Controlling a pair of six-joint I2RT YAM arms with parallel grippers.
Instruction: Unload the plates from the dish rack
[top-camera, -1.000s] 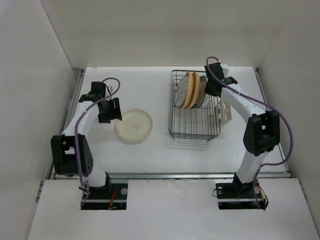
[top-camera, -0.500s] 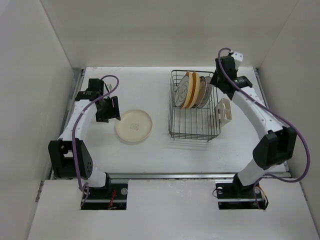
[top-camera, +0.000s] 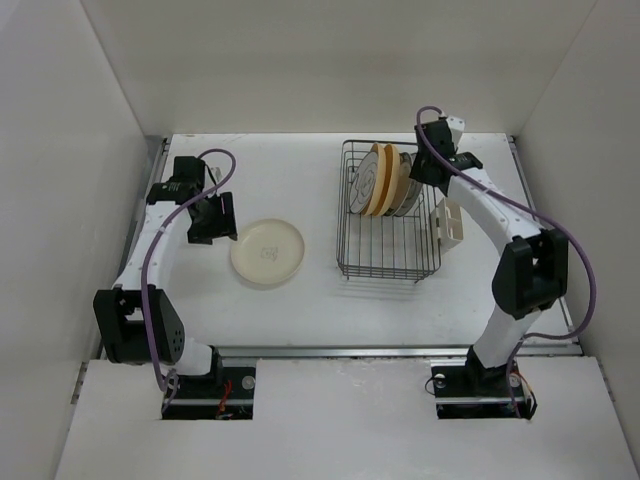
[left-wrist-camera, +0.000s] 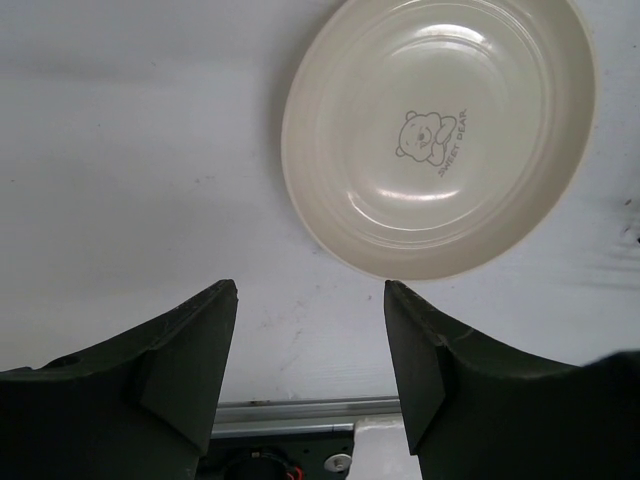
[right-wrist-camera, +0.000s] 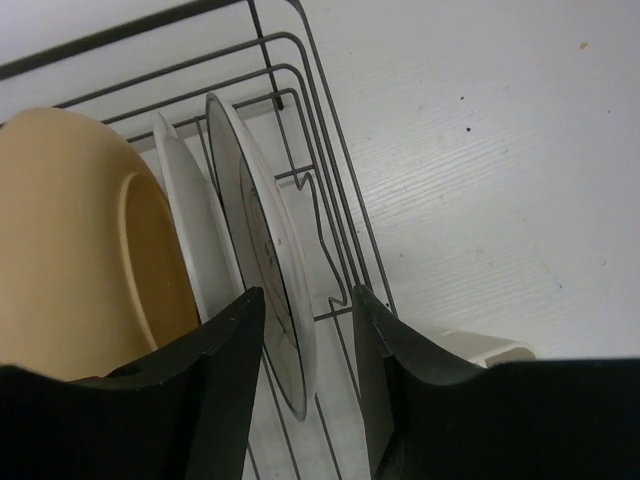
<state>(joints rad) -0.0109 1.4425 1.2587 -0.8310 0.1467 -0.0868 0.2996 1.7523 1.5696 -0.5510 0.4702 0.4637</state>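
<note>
The dark wire dish rack (top-camera: 388, 270) holds several plates on edge at its far end: a white one with thin dark rings (top-camera: 364, 180), two yellow-orange ones, a plain white one and a white one with a dark band (top-camera: 407, 188). A cream plate (top-camera: 267, 253) lies flat on the table. My right gripper (top-camera: 428, 172) is open over the rack's far right corner. In the right wrist view its jaws (right-wrist-camera: 308, 300) straddle the rim of the dark-banded plate (right-wrist-camera: 262, 250), next to another white plate (right-wrist-camera: 188, 225) and a yellow-orange plate (right-wrist-camera: 70, 250). My left gripper (top-camera: 212, 218) is open and empty, left of the cream plate (left-wrist-camera: 440, 130).
A white plastic cutlery holder (top-camera: 450, 222) hangs on the rack's right side, also seen in the right wrist view (right-wrist-camera: 490, 348). White walls enclose the table on three sides. A metal rail (left-wrist-camera: 290, 412) runs along the table edge near my left gripper.
My right arm rose and swung back from the rack, then came down again onto the dark-banded plate's rim. My left gripper drifted slightly left, away from the cream plate.
</note>
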